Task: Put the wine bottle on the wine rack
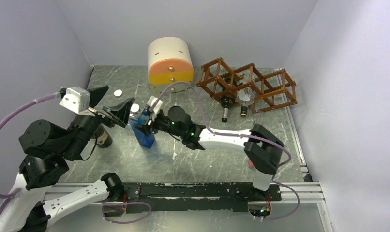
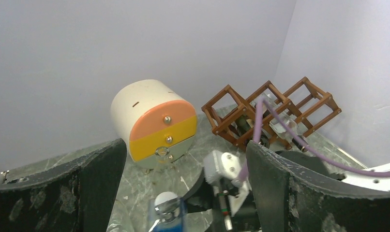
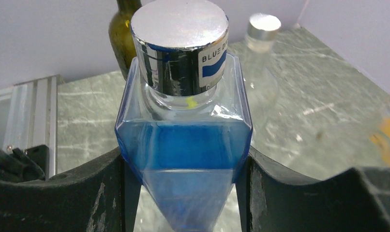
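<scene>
Right tool point(image 3: 183, 203) pinches blue bottle point(image 3: 183, 154), part-filled with blue liquid, cap band reading "BLUE DA"; left tool point(image 2: 183, 183) spread. Wine rack point(image 1: 247, 87), right of that bottle, holds two bottles point(image 1: 226, 102).

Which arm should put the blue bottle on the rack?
Right: the right gripper is shut on the bottle, and the rack stands on that side. The left gripper is open, farther away.

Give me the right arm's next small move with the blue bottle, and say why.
Probably lift it slightly, straight up. The right gripper is shut on both sides of the blue bottle, which looks upright and is held off the table, while the wine rack sits farther back to the right, so it likely needs more clearance before carrying across.
</scene>
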You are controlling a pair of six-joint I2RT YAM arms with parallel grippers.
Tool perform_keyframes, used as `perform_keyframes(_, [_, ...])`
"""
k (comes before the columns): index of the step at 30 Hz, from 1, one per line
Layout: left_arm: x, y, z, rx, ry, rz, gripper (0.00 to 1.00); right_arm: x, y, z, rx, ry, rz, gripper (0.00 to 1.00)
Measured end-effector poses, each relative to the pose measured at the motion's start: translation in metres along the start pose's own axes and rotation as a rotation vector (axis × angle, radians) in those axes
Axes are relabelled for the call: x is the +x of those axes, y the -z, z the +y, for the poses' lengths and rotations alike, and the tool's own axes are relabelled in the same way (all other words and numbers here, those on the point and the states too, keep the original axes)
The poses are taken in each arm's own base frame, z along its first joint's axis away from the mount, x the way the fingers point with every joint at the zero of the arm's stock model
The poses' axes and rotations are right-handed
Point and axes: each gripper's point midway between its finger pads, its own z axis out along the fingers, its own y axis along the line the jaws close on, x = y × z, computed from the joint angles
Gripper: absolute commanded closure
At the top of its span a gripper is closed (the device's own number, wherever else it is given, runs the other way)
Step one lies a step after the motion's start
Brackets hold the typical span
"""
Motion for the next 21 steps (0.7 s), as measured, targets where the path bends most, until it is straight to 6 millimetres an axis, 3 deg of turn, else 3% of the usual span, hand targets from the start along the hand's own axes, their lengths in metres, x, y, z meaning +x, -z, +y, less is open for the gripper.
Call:
perform_keyframes(7, [0.026, -0.012, -0.007, -0.001, 0.006, 0.032, 0.01, 0.000, 0.054, -0.019, 0.139, 0.005, 0.028, 1.00])
perform_keyframes(15, [0.092, -0.038, -0.019, -0.030, 0.038, 0.117, 0.02, -0.008, 0.109, -0.053, 0.362, 0.015, 0.036, 1.00])
perform_keyframes(21, [0.137, -0.049, -0.037, 0.014, 0.078, 0.138, 0.00, -0.037, 0.154, -0.080, 0.546, -0.005, -0.014, 1.00])
